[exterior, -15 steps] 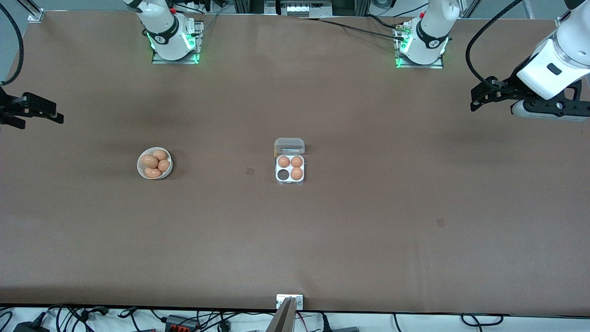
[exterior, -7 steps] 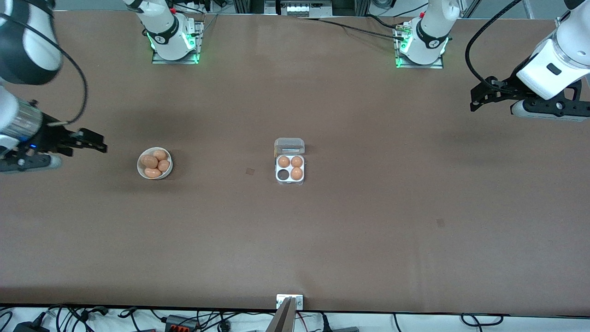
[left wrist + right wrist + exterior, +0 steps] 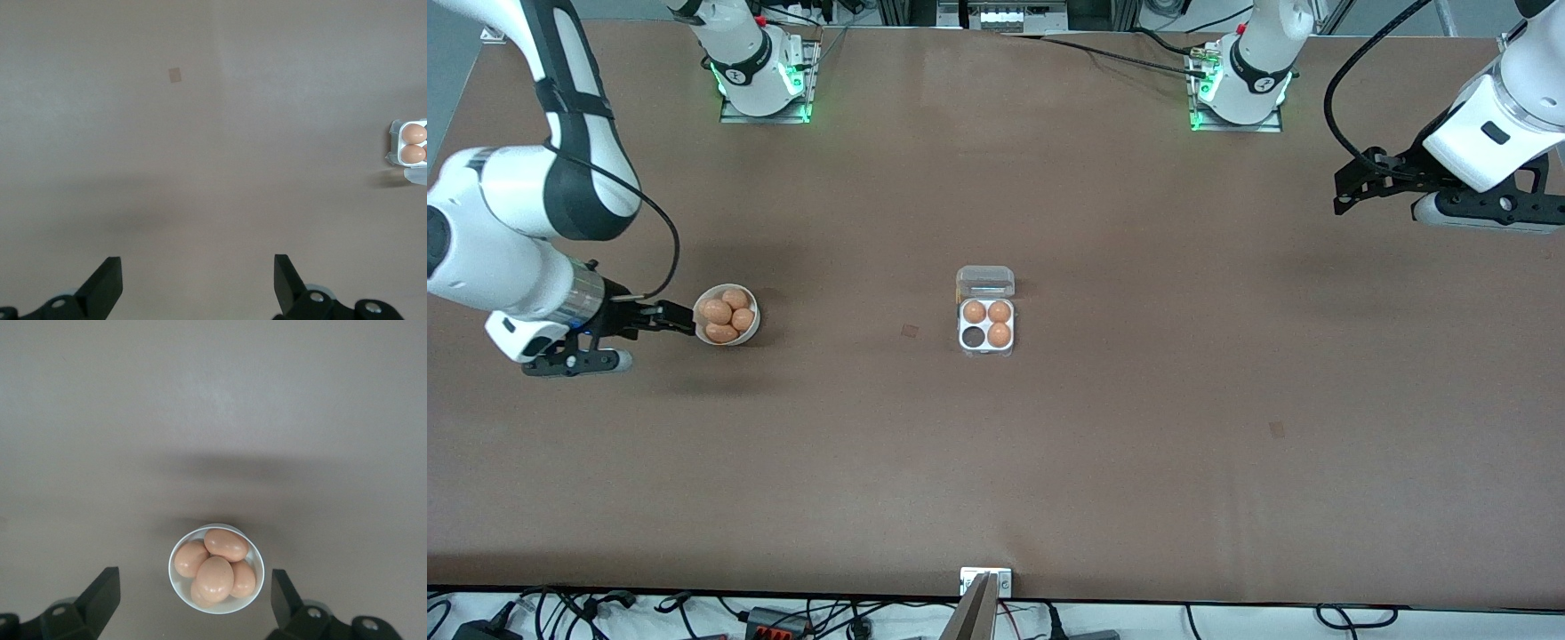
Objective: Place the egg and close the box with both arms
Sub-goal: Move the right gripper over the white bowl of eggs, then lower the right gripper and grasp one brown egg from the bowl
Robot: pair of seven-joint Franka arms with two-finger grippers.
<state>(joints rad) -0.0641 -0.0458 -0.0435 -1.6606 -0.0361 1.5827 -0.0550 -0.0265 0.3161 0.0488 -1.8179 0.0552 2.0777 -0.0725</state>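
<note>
Nearest the front camera, the brown surface (image 3: 996, 462) is bare. Your right hand (image 3: 665, 320) hangs wide open and empty just beside the white bowl (image 3: 752, 332) of five eggs (image 3: 215, 577), at the right arm's end; the bowl lies straight ahead of its fingers (image 3: 101, 592), nothing between. The egg carton (image 3: 986, 350) sits mid-surface, lid tipped open, three cells filled and the cell nearest the bowl empty. Your left hand (image 3: 1352, 191) waits open and empty, well apart over the left arm's end.
</note>
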